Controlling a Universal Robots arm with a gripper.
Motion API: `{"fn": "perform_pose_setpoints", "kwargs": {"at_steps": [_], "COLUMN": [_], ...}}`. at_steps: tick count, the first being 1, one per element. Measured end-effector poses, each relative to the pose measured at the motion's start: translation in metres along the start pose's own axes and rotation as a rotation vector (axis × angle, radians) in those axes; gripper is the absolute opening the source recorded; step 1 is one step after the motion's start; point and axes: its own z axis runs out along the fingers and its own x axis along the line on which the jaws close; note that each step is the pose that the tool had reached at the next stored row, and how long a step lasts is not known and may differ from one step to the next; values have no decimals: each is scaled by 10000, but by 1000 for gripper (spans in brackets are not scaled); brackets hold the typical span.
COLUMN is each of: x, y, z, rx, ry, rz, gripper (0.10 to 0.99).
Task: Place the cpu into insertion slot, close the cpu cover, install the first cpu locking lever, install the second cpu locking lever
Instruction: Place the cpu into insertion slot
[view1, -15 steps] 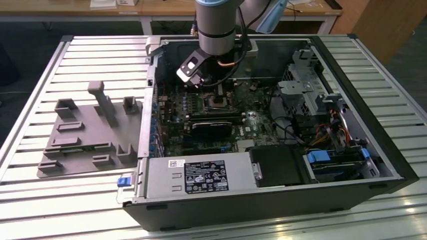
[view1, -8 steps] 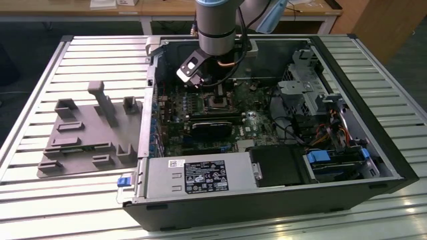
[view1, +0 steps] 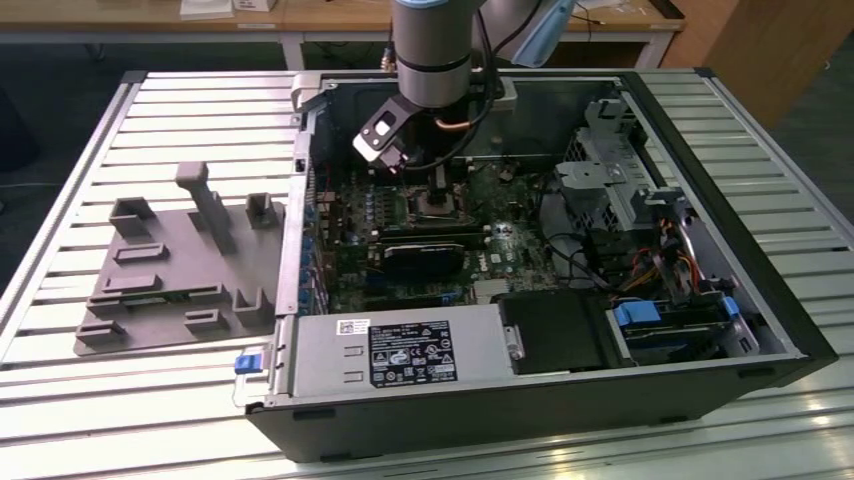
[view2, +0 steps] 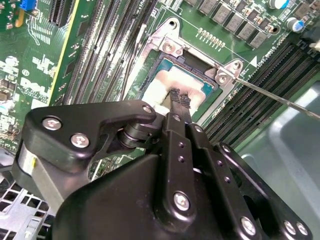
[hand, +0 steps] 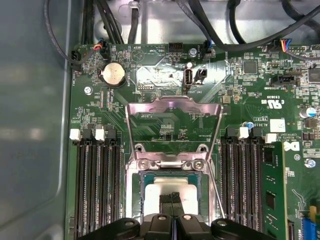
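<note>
Inside an open computer case (view1: 534, 410), the gripper (hand: 172, 196) hangs over the socket (hand: 134, 192). Its fingers are pinched together and hold nothing. Their tips are at the top of the chip (hand: 155, 192), which lies seated in the socket. The metal cover (hand: 172, 106) stands raised, hinged at the socket's edge.

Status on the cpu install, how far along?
Done: cpu lies flat in the slot. In hand: gripper, shut, tips down at the cpu's top. Left: cover stands raised open, and a lever sticks out unlatched.
</note>
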Motion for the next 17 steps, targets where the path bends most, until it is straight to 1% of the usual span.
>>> {"fn": "perform_pose_setpoints", "kwargs": {"at_steps": [6,13,16,17], "x": [3,8,9,11], "y": [10,28,34,38], "z": [-116,-311,-380,-429], "rx": [-1,-7,-11,-13], "ry": [0,-1,-1,-1], "rz": [1,0,-1,0], "gripper": [102,102,102,102]}}
